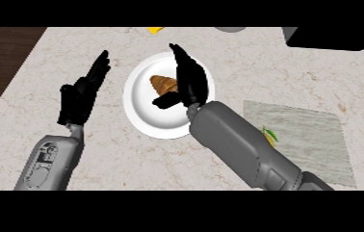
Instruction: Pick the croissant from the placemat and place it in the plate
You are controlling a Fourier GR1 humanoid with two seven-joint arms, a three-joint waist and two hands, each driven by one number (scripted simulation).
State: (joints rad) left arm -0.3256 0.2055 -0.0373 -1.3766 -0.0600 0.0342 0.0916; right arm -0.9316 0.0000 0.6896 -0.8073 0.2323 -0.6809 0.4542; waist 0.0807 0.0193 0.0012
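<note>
Head view, looking steeply down on a pale marbled counter (pixel 107 163). White plate (pixel 152 121) sits left of frame centre. Croissant (pixel 162 84) lies in the plate, upper middle of the dish, resting on the white surface and well apart from the placemat (pixel 305 130) at lower right.

Right hand (pixel 190 79) is over the plate's right half. Fingers are straight and point to the top of the frame, thumb stuck out leftward just below the croissant: spread wide, nothing held. Cannot tell whether the thumb touches the pastry or only lies near it. Its grey forearm runs diagonally down to the lower right corner, crossing the placemat's left edge.

Left hand (pixel 80 98) is at left of frame beside the plate, flat, fingers up, holding nothing, resting.

Small yellow-green item (pixel 270 136) is at the placemat's left edge, partly hidden by the forearm; kind unclear. Yellow scrap (pixel 155 30) at top edge.

Judgement: the pick and the placing look done, since the croissant is in the plate with no fingers around it. What seems left is only drawing the right hand clear without nudging the pastry.
</note>
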